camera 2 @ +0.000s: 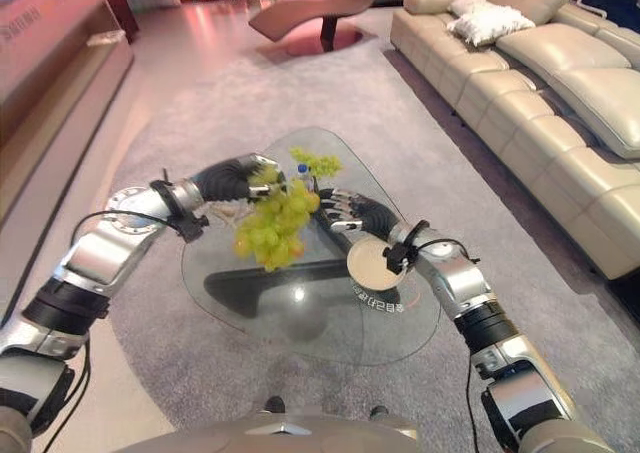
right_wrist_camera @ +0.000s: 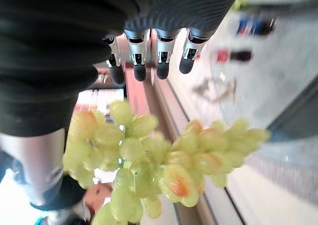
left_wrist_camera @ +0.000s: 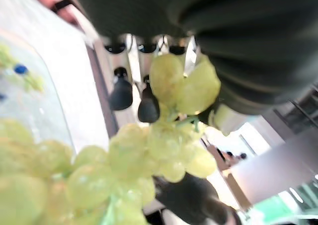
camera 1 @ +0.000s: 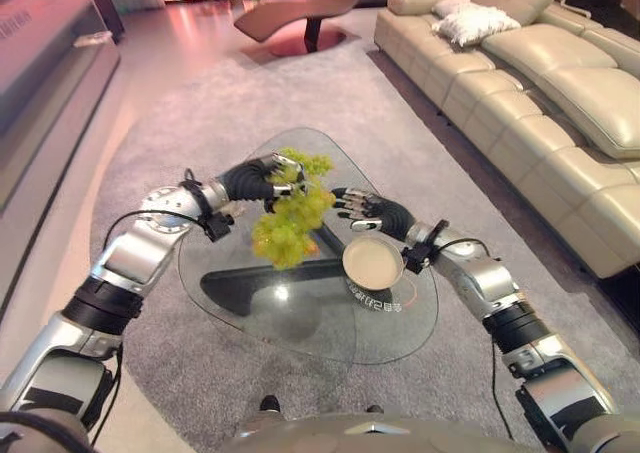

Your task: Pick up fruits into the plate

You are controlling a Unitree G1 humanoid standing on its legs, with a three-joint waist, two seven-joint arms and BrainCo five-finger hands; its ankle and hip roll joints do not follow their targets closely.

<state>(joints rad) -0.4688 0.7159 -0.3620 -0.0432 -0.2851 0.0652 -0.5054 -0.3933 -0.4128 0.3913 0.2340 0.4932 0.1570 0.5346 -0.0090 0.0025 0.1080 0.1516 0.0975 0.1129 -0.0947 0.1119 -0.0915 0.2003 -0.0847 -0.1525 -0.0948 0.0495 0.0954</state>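
Left eye view: illegible print on glass table beside plate (camera 1: pixel 375 264).

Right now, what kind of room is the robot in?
It looks like a living room. There is a long cream sofa with a fluffy white cushion, a grey carpet on the floor, and a low glass coffee table in the middle.

print: white markings on the glass table (camera 1: pixel 300 323) beside the bowl | too small to make out | markings on the cabinet front (camera 2: pixel 30 18) at far left | blurred, unreadable | nothing else legible
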